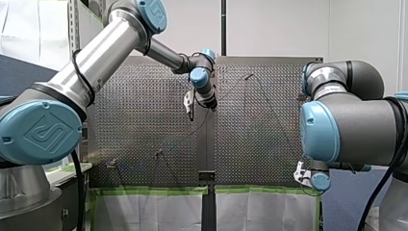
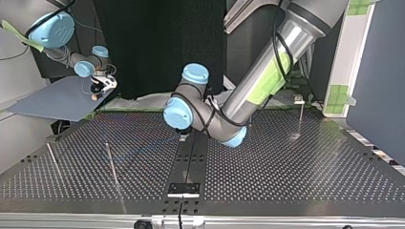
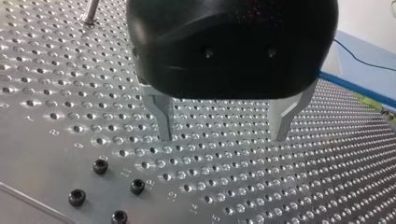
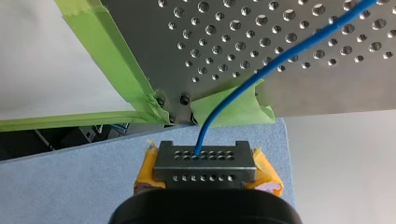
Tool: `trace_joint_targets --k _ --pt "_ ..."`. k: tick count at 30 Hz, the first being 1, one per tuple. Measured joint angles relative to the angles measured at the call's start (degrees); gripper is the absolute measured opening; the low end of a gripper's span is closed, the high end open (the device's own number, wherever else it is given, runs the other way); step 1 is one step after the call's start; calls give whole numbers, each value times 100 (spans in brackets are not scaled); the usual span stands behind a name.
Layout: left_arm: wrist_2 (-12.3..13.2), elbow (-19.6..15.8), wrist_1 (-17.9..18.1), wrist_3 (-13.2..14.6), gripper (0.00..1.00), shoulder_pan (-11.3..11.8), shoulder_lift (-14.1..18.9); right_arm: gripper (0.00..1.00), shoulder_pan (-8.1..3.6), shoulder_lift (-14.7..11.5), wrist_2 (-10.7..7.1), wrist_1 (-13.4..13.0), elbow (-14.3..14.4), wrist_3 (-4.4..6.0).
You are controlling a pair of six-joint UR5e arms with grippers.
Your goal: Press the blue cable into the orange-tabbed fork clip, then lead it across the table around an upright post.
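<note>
While our left gripper (image 3: 222, 139) hangs just above the perforated counter (image 3: 56, 84), its two metal fingers (image 3: 163, 119) stand wide apart and nothing is held between them. Under the gap we see only bare rows of holes. Off to the side of one finger, four black screw heads (image 3: 100, 166) sit in the counter, close to the gripper but not touching it. Further out on that same side, well apart from the gripper, a thin upright post (image 3: 91, 10) rises from the plate. In the front view this arm reaches over the middle of the counter, and in the top view its own wrist joints hide the gripper.

Our right gripper (image 4: 204, 158) is off the counter, just beside one taped corner, above a blue-grey sheet (image 4: 84, 177). It is well apart from our left gripper. Its yellow pads (image 4: 267, 172) stand apart, and they grip a grey block with holes, with the blue cable (image 4: 280, 60) leading out of it. The cable comes out between the fingertips and rises ahead of the gripper. It crosses a loose flap of green tape (image 4: 233, 109) at the counter's corner, then runs on in a gentle curve along the perforated plate. We cannot tell whether it touches the plate. More green tape lines the counter's edge beside the gripper.
</note>
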Motion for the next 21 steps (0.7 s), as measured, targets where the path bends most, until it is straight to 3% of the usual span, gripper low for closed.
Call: trace_joint_targets --k 21 --pt "-12 0 19 0 99 9 0 0 24 -1 6 10 7 -51"
